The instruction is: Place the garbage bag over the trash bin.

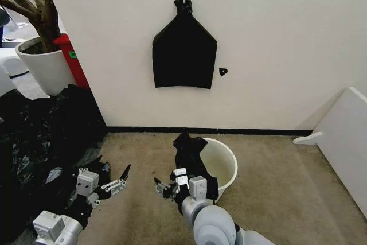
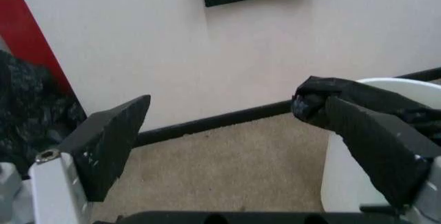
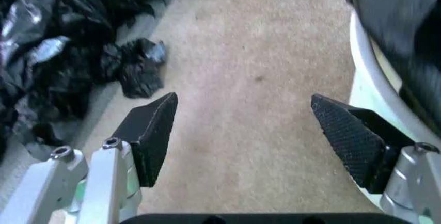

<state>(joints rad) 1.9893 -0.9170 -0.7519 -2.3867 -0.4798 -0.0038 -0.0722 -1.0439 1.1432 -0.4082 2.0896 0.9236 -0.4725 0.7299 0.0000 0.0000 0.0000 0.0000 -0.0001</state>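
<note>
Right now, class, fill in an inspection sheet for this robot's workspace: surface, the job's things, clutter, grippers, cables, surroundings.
Surface: beige carpet, bare between the grippers.
Job's things: white bin upright near the wall; black bag bunched over its left rim, not spread over the opening.
Clutter: heap of black sheeting on the left; a small black scrap beside it.
Grippers: left gripper open, high over the carpet left of the bin; right gripper open, by the bin's left side, holding nothing.
Cables: nothing seen.
Surroundings: white wall with a flat black bag hung on it; plant pot at far left; white board at right.
</note>
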